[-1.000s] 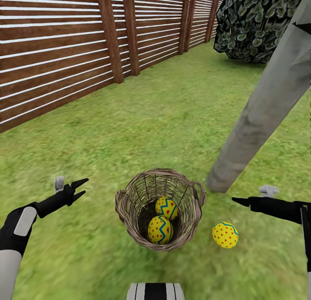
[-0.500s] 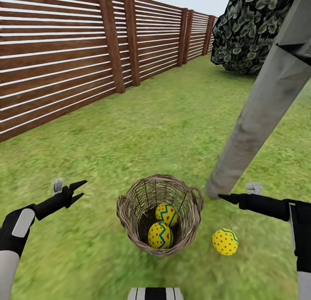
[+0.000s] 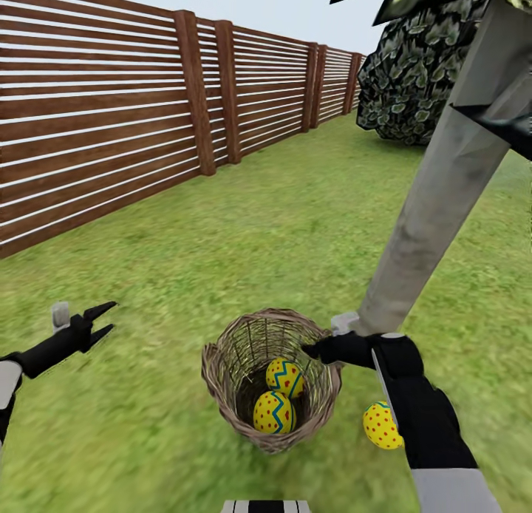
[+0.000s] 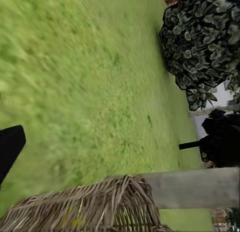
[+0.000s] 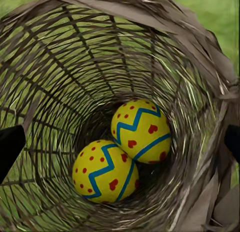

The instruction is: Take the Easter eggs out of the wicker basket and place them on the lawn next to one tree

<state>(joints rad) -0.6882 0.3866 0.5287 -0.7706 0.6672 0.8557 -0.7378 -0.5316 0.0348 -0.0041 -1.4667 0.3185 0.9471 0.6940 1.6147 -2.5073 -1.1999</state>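
Hovering over the rim of the wicker basket (image 3: 270, 380), the right gripper (image 3: 314, 348) points inward toward the opening, on the side nearest the tree (image 3: 436, 202). Its wrist camera looks straight down the woven walls, with a dark fingertip at each edge of that view, so the jaws stand wide and carry nothing. Two Easter eggs (image 5: 122, 152) lie touching at the bottom, one slightly over the other; the pose reads as a line-up for a downward reach to the upper egg. The right forearm runs back from the gripper toward the robot, passing in front of the third egg (image 3: 378, 426), which rests on the lawn (image 3: 222, 247) just beside the basket and near the trunk's base. That egg looks already placed, so the basket's position close to the trunk keeps each carry short. The left gripper (image 3: 100, 321) hangs well apart from the basket, low over bare grass, its two fingers spread and empty, arm extended forward; it appears parked clear of the work. A slatted fence (image 3: 111, 128) bounds the far grass, with dark foliage beyond. Judged progress: one of three out, two remaining.
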